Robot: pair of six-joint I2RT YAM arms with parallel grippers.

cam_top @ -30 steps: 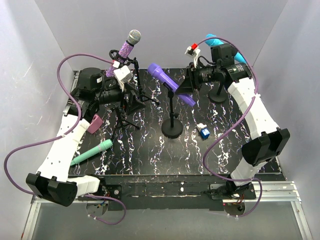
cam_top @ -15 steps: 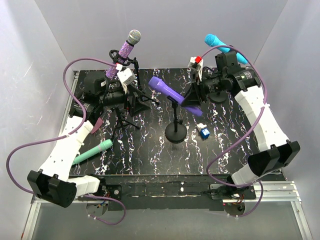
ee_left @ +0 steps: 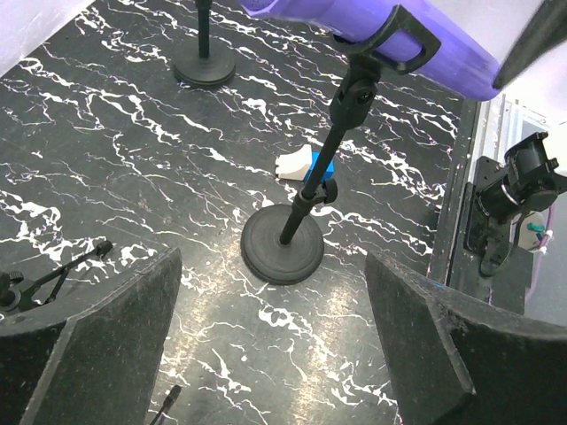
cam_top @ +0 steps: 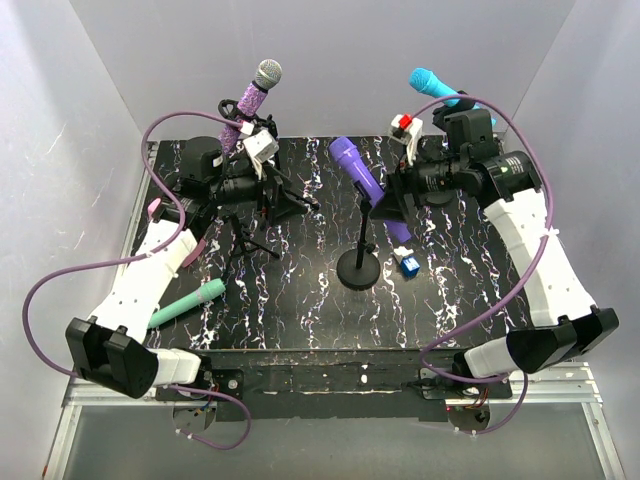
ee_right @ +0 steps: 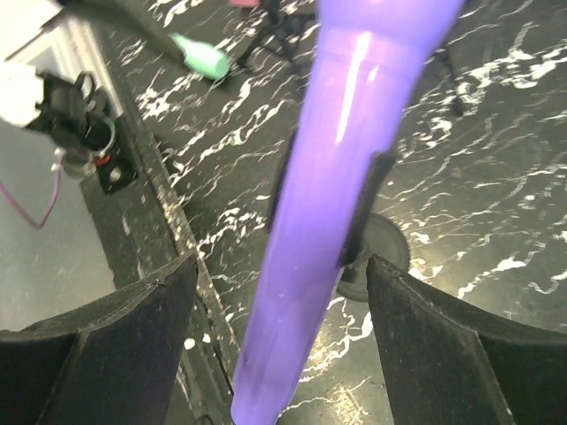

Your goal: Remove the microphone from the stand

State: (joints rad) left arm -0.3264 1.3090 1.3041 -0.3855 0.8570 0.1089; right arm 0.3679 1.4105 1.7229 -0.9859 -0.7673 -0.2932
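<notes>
Right pincer (ee_right: 280, 266) flanks purple microphone (ee_right: 345, 133) without touching.

Tabletop (cam_top: 300, 310) is black w/ white marble-like veining, glossy enough that I catch soft glare on it in the left wrist view. Plain pale walls box it in on 3 sides: back wall (cam_top: 330, 50), left wall (cam_top: 60, 150), right wall (cam_top: 590, 120), meeting at the rear corners. Light's even and diffuse, shadows faint. Silver metal rail (cam_top: 570, 378) runs along the near edge. Below that, a dull grey surface (cam_top: 330, 440), floor or shelf, can't tell which.
</notes>
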